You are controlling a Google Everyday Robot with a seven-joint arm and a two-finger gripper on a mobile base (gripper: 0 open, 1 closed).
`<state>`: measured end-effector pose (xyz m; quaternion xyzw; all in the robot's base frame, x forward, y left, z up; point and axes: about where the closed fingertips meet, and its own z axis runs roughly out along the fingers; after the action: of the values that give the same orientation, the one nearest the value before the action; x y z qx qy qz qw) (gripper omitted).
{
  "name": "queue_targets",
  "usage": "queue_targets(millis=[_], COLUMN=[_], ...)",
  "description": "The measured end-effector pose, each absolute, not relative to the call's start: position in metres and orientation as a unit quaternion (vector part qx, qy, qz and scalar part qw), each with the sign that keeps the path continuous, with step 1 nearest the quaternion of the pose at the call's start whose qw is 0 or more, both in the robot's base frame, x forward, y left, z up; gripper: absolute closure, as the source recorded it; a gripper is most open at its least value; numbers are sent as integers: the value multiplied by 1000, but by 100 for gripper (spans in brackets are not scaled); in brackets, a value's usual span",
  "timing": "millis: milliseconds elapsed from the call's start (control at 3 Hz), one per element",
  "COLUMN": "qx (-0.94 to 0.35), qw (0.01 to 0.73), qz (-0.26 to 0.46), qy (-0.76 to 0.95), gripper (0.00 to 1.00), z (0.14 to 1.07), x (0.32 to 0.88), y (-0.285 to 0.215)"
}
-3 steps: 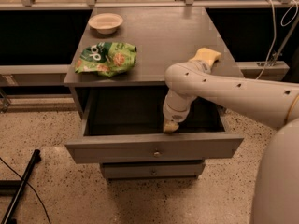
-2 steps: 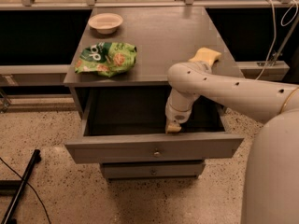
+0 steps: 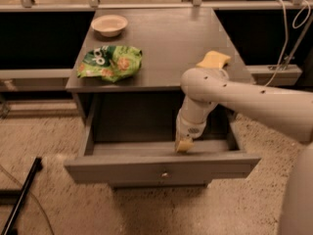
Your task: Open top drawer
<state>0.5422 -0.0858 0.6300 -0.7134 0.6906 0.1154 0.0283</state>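
1 wide grey wooden top drawer (image 3: 122,168) stands open, nearest the camera, flat front facing forward, small round metal knob (image 3: 165,174) at centre of front. Its box juts well out from under the grey cabinet top (image 3: 171,43). A sliver of a lower grey drawer (image 3: 156,184) shows just beneath the front. Speckled beige floor (image 3: 73,209) below; 1 black bar (image 3: 19,199) lies on it at the left.

Gripper (image 3: 184,145), yellowish tip, hangs down inside the open drawer, right of centre, at the inner side of the front panel; contact unclear. Cannot tell if it is clenched or released. White robot arm (image 3: 244,102) reaches in from the right and bends down over the drawer.

On the cabinet top: 1 crumpled green snack bag (image 3: 110,62) near the left front edge, 1 yellow sponge (image 3: 213,59) at the right, just behind the arm's elbow, 1 small pale round bowl (image 3: 109,25) at the far left. White cable (image 3: 288,33) hangs at far right.
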Motion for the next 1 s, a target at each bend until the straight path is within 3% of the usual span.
queue_targets(millis=[333,1000], qx=[-715,-741], qw=[37,181], qz=[153,212], qy=[681,611], gripper=[100,100], z=[644,725], x=[506,451], y=[-91,-94])
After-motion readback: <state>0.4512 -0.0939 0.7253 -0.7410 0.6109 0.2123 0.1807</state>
